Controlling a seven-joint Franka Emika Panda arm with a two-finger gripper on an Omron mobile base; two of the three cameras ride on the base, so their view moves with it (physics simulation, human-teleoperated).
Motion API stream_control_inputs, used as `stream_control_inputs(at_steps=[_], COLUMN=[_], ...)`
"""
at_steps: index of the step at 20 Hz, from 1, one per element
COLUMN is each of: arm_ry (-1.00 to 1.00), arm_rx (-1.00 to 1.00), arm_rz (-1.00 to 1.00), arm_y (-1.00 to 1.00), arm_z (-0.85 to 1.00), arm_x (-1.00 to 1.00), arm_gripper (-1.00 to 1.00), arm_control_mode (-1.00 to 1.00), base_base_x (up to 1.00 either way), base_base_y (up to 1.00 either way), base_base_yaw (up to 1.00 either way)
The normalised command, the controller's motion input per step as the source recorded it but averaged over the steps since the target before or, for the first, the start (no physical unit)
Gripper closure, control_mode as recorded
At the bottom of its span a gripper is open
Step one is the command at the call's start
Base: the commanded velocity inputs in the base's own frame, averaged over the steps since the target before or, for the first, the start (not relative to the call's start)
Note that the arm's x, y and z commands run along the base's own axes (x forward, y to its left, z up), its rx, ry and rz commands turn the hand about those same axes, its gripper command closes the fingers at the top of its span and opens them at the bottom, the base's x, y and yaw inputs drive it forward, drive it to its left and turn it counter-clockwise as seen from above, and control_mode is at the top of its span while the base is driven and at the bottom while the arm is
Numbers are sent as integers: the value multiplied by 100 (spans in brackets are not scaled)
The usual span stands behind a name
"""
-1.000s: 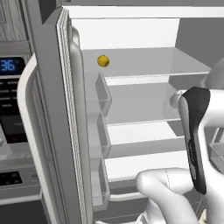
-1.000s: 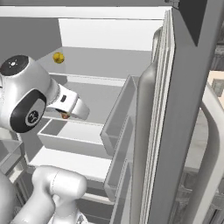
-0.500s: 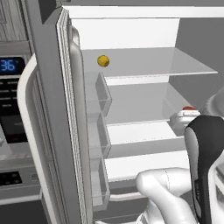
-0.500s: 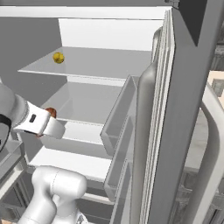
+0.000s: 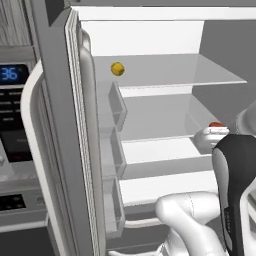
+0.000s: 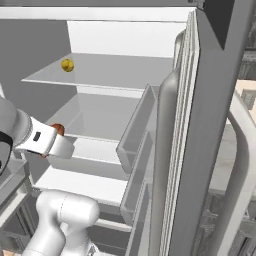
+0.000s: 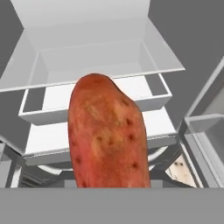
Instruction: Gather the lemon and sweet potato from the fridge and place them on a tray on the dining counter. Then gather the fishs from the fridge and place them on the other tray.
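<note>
Gripper [image 6: 59,136] clenched on the sweet potato [image 7: 108,135], now drawn back out of the fridge [image 5: 150,130] toward its front edge. Tray delivery likely next. Lemon [image 5: 117,69] left on the top shelf, near its left edge.

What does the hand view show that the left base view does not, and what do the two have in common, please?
Hand view: the sweet potato in full, orange-red with dark spots, standing up from the bottom edge in front of the white drawers.

Left base view: the lemon on the upper glass shelf, the open door's bins, and a blue display.

Both: the fridge interior and the sweet potato, a sliver in the base view.
</note>
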Motion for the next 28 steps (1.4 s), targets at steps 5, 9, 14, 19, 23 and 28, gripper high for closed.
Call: stream_control_inputs(at_steps=[5,9,14,19,23,28], arm_ry=[0,0,0,0,0,0], arm_rx=[0,0,0,0,0,0], arm_rz=[0,0,0,0,0,0], arm_y=[0,0,0,0,0,0], arm_z=[0,0,0,0,0,0], arm_x=[0,0,0,0,0,0], arm_gripper=[100,100,100,100,100,100], arm_control_mode=[100,100,100,100,100,100], base_base_x=[-49,-55,-72,-95,-77,-49], base_base_y=[13,23,16,2,0,-6], base_base_yaw=[-21,-32,-37,-41,-51,-56])
